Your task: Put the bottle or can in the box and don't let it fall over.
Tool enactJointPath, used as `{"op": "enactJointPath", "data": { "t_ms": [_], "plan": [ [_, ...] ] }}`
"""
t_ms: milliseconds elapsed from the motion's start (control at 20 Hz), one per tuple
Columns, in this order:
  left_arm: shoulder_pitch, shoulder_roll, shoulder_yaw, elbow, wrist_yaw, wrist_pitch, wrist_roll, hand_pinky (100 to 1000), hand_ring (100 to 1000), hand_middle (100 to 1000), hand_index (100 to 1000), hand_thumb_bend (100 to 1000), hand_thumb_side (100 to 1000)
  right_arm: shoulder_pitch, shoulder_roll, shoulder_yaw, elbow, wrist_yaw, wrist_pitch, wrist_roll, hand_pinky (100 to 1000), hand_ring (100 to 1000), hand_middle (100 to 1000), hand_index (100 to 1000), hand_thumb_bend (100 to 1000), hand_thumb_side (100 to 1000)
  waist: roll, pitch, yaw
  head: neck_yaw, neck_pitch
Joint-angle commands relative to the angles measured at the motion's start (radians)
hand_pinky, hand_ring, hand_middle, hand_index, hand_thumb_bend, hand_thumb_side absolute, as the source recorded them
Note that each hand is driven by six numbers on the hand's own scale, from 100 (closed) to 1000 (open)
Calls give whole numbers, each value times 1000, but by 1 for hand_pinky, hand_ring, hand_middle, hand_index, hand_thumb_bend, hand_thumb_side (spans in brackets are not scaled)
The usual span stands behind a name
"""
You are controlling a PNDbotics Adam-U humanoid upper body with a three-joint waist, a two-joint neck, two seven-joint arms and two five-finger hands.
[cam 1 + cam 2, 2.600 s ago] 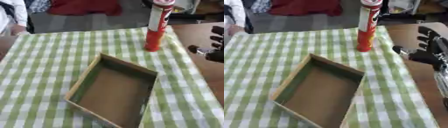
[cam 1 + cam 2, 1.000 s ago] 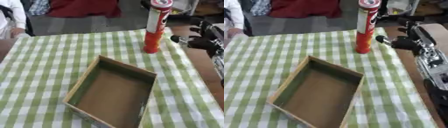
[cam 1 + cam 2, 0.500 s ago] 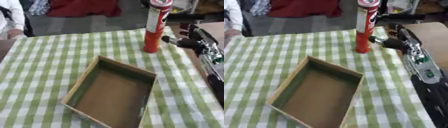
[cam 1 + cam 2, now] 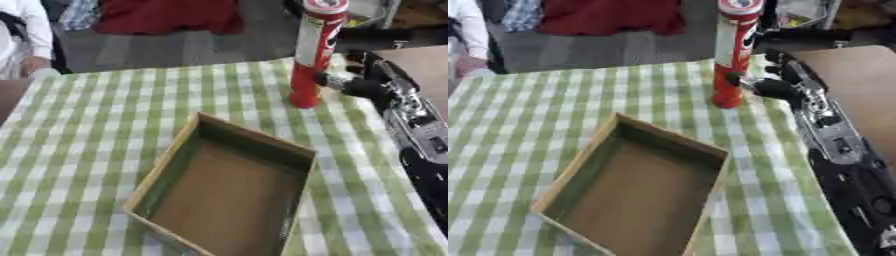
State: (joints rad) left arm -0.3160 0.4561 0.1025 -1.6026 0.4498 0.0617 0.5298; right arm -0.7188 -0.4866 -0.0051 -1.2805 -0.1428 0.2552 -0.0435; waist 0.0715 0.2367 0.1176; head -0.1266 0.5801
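Reaching in from the right edge, the black and silver right hand (image 4: 779,86) has travelled from beside the table's edge up to the tall red cylindrical can with a white band and a pale lid (image 4: 313,55) — its thumb tip now sits just at the can's lower side, touching or very nearly so, while the other fingers stand behind it, uncurled and not yet wrapped round anything. No left hand shows in either view.

That low approach looks deliberate, as I judge it: a tube this tall and narrow tips easily, so closing round it near the base or middle should keep it upright on the way to the box.

The can stands upright in the upper right of the frame, near the far edge of the cloth. The shallow open cardboard box with brown floor and thin walls (image 4: 223,192) lies well apart from it, in the lower centre, turned askew with one corner pointing toward the can — nothing inside it.

Both rest on a green and white checked tablecloth (image 4: 105,125). Beyond the table, a grey floor (image 4: 162,47) and something red (image 4: 171,15) fill the top of the frame.
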Motion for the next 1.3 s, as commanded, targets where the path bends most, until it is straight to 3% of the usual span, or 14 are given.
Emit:
{"op": "enactJointPath", "data": {
  "t_ms": [50, 700, 1300],
  "plan": [
    [-13, 19, 3, -18, 6, 0, -3, 842, 824, 752, 776, 644, 675, -30, -11, -6, 0, 19, -11, -7, 913, 974, 966, 963, 721, 257, 1, -8, 4, -4, -19],
    [-26, 14, 3, -24, 10, 2, -5, 841, 825, 753, 774, 640, 677, -77, 0, -22, 11, 37, -33, -37, 924, 973, 965, 964, 751, 329, 8, 28, 13, -9, -50],
    [-33, 10, 1, -26, 13, 3, -6, 841, 825, 751, 773, 636, 678, -135, 4, -35, 27, 50, -41, -63, 926, 966, 963, 963, 749, 335, 8, 50, 19, -9, -79]
  ]
}}
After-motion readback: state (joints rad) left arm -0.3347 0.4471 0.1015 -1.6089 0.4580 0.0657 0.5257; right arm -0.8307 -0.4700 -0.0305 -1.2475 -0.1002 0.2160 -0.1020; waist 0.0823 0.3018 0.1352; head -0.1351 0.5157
